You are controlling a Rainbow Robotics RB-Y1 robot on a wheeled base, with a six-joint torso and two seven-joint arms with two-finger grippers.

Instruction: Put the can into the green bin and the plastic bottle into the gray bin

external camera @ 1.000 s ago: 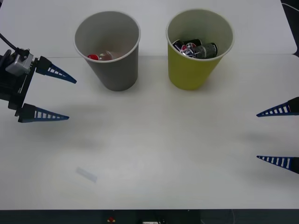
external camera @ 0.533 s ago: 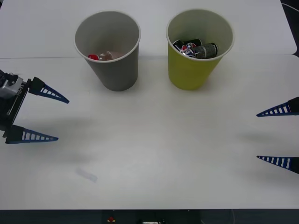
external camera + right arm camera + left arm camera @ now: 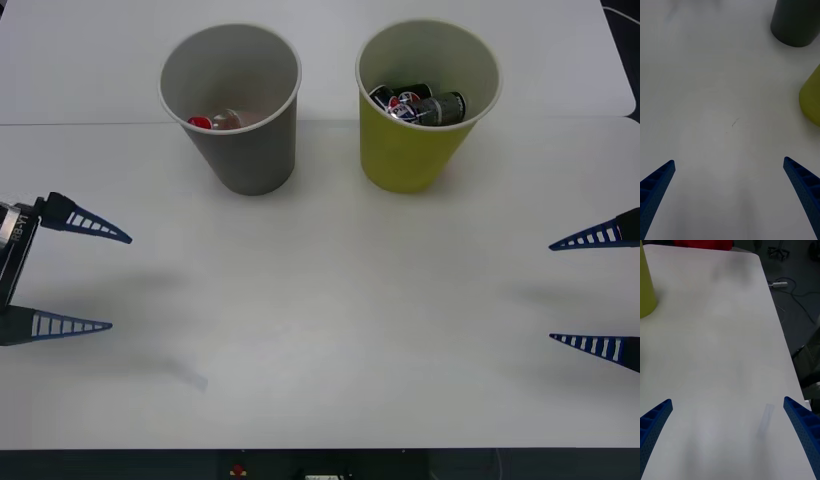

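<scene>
Now: plastic bottle [image 3: 215, 121] in gray bin [image 3: 240, 150] | left pincer [image 3: 118, 282] wide, empty | right pincer [image 3: 552, 292] wide, empty

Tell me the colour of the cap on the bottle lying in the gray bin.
Red. The plastic bottle lies inside the gray bin, seen best in the front view.

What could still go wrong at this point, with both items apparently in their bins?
Little remains at risk. The plastic bottle lies in the gray bin and the can in the yellow-green bin. Both light paper bins stand free and close together on the table, so a careless sweep by the open left hand or open right hand might tip one.
</scene>
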